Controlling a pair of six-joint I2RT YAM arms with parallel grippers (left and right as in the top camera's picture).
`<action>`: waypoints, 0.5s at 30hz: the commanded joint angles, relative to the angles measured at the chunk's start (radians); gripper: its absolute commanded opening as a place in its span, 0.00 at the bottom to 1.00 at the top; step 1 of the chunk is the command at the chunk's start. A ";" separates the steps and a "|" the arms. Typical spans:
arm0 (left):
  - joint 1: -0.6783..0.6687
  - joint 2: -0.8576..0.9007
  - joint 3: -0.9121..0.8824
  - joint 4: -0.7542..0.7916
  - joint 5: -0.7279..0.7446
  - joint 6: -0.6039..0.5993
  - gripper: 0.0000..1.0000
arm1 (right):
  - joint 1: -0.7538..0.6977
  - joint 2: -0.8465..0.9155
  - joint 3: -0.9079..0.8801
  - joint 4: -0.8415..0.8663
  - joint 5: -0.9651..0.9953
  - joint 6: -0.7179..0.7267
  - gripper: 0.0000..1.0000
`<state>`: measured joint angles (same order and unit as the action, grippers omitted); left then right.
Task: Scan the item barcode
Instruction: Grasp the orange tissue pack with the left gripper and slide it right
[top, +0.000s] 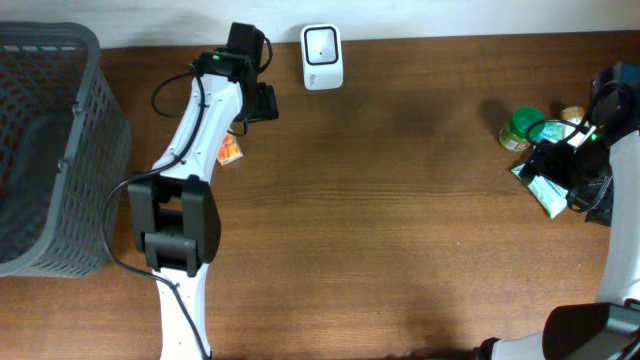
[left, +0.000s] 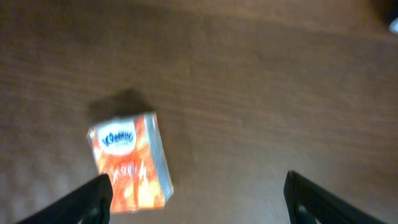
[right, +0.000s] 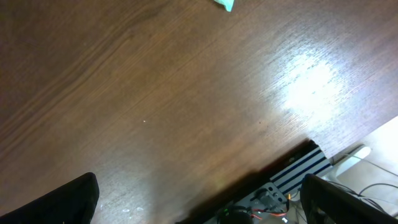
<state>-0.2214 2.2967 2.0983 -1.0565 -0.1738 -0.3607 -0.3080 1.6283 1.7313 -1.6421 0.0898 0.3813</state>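
Note:
An orange tissue packet (left: 130, 163) lies flat on the wooden table, also seen from overhead (top: 230, 150) beside the left arm. My left gripper (left: 198, 200) hovers above it, open. The packet sits just inside the left finger (left: 87, 200), and nothing is gripped. The white barcode scanner (top: 322, 57) stands at the table's back edge, right of the left gripper (top: 258, 104). My right gripper (right: 202, 202) is open and empty over the table's edge, at the far right in the overhead view (top: 566, 166).
A grey mesh basket (top: 60, 60) fills the left side. By the right arm are a green can (top: 522, 128), a second can (top: 573, 116) and a teal-and-white pack (top: 545, 190). The right wrist view shows the table edge and a rail with wiring (right: 298, 171).

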 joint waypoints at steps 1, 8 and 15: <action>0.004 -0.011 -0.117 0.129 -0.090 -0.009 0.86 | 0.000 0.000 0.000 0.001 0.012 -0.007 0.99; 0.017 0.006 -0.313 0.275 -0.196 -0.010 0.69 | 0.000 0.000 0.000 0.001 0.012 -0.007 0.99; 0.012 0.024 -0.289 0.169 -0.025 -0.009 0.00 | 0.000 0.000 0.000 0.001 0.012 -0.007 0.99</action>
<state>-0.2066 2.3005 1.7897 -0.8108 -0.3305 -0.3634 -0.3080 1.6291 1.7313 -1.6417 0.0895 0.3801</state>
